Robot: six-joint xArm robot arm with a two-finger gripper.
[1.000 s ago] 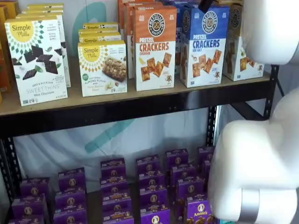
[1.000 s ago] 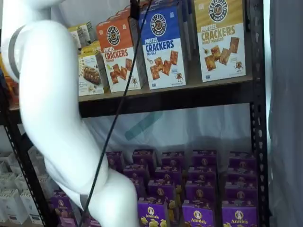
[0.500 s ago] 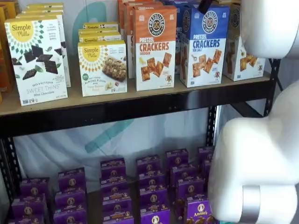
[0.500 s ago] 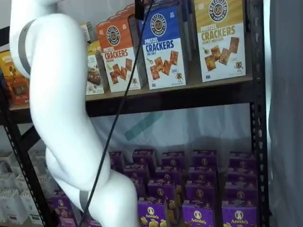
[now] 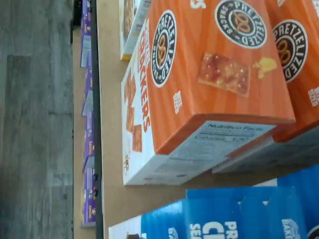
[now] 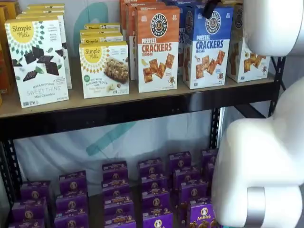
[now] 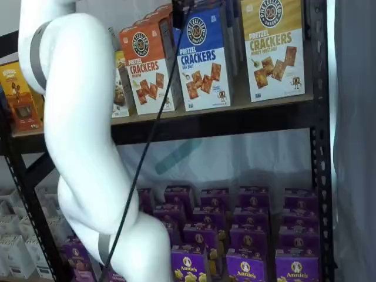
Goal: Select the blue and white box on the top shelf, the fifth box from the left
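The blue and white box (image 6: 206, 47) stands upright on the top shelf (image 6: 118, 111), between the orange-topped Cheddar box (image 6: 157, 47) and a yellow-topped cracker box (image 6: 247, 52). It shows in both shelf views (image 7: 202, 59). In the wrist view its blue top (image 5: 224, 219) lies beside the orange box (image 5: 199, 84). Of my gripper only a black finger tip (image 6: 209, 7) shows, hanging at the view's upper edge just above the blue box's top. In a shelf view the tip (image 7: 178, 13) sits at that box's upper left corner with a cable beside it. No gap between fingers shows.
Simple Mills boxes (image 6: 38, 61) stand further left on the shelf. Purple Annie's boxes (image 6: 156, 190) fill the lower level. My white arm (image 7: 82, 135) covers the left part of a shelf view and the right edge of the other (image 6: 266, 156). A black upright (image 7: 320, 141) stands right.
My white arm has shifted only a little. The black finger tip has crept slightly right, over the blue box's top. The boxes have not moved.
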